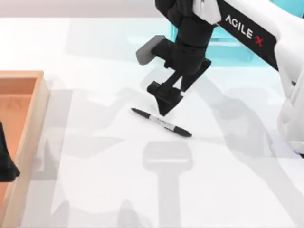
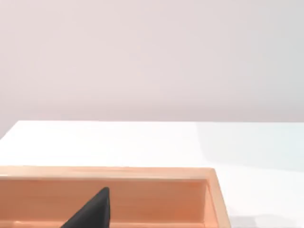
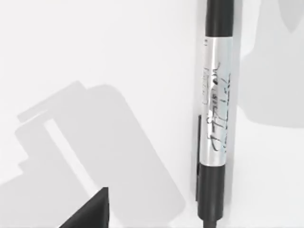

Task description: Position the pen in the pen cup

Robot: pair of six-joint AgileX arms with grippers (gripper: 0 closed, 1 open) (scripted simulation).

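Pen [image 1: 161, 122] lay flat on the table [image 1: 95, 190], right gripper [image 1: 164, 102] hovering just above its middle; finger spacing was unclear. Straddling the silver band squarely seemed wise. Left gripper [image 1: 7, 166] rested over the tray [image 1: 28, 142].

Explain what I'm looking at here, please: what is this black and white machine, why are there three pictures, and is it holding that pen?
These are two AgileX robot arms at a white table, each ending in a two-finger gripper. The big picture comes from a camera overhead; the other two come from cameras on the arms' wrists. The right gripper hangs just above the pen, a black marker with a silver band, which lies flat on the table. Nothing is held yet. The right wrist view shows that pen up close. The left gripper sits parked over a shallow wooden tray at the table's left side. Behind the right arm stands a translucent teal shelf unit.
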